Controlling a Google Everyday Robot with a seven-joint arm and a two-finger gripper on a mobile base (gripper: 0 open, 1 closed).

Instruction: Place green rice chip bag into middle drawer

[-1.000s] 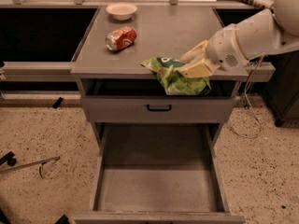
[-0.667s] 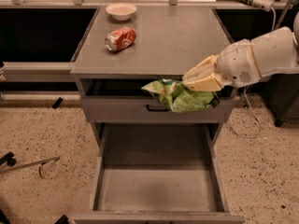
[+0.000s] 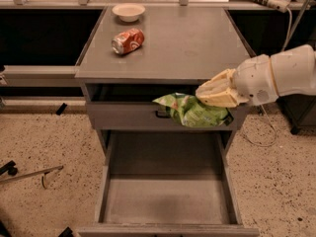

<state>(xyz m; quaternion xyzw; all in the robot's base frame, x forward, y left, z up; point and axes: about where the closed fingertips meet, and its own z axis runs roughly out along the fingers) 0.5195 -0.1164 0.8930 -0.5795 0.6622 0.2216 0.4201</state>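
Gripper: the gripper (image 3: 210, 95) is reaching in from the right, hanging in front of the cabinet a little above tabletop height, and it is pinching the right upper end of the green rice chip bag (image 3: 192, 111).
Bag: it is dangling down and to the left of the fingers, in the air in front of the closed upper drawer front (image 3: 128, 116), its long axis lying roughly left to right.
Drawer: the open drawer (image 3: 168, 196) is sitting pulled out towards me, directly below and nearer than the bag, apart from it.
Judgement: the coming move is looking like a descent and a release over that tray.
Bystanders: the soda can (image 3: 128, 41) and bowl (image 3: 128, 12) are lying on the tabletop (image 3: 197, 43), far left.
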